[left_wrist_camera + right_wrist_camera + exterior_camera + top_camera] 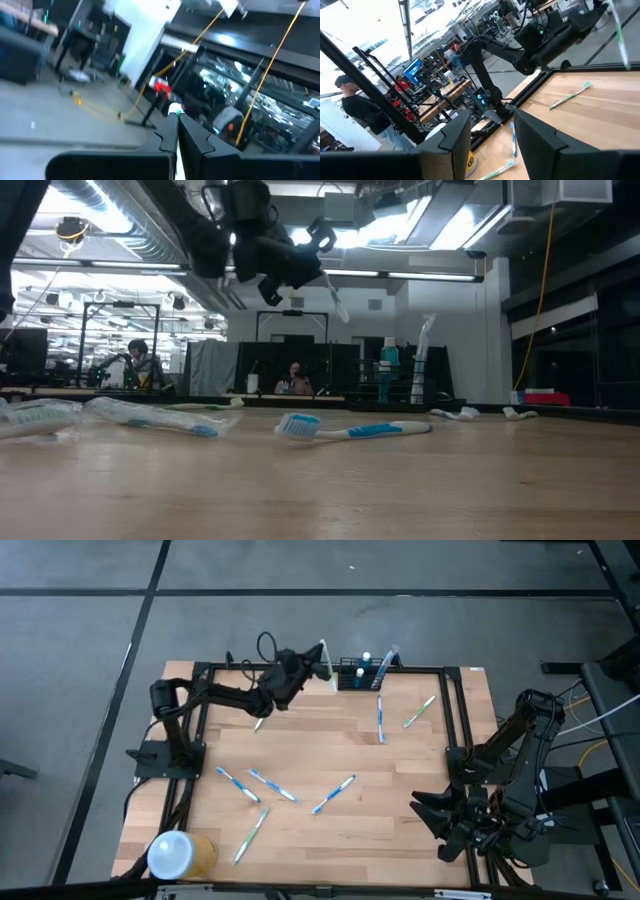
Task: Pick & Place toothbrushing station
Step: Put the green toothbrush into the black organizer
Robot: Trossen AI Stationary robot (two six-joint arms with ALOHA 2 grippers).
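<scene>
The left pincer, clamped on a white-and-green toothbrush, hangs in the air just short of the black toothbrush holder that stands at the far edge of the wooden surface, already carrying two bottles and a slanted brush. In the left wrist view only the tip of the held toothbrush shows between the closed fingers. The right pincer waits at the near right corner, its jaws apart and empty. Several more toothbrushes lie scattered over the surface, among them a blue one near the middle, and a yellow cylinder with a white top lies at the near left corner. The risk from here is likely a missed slot: the brush is gripped at a slant, and a tilted descent could knock the holder or topple the bottles and brush already in it.
</scene>
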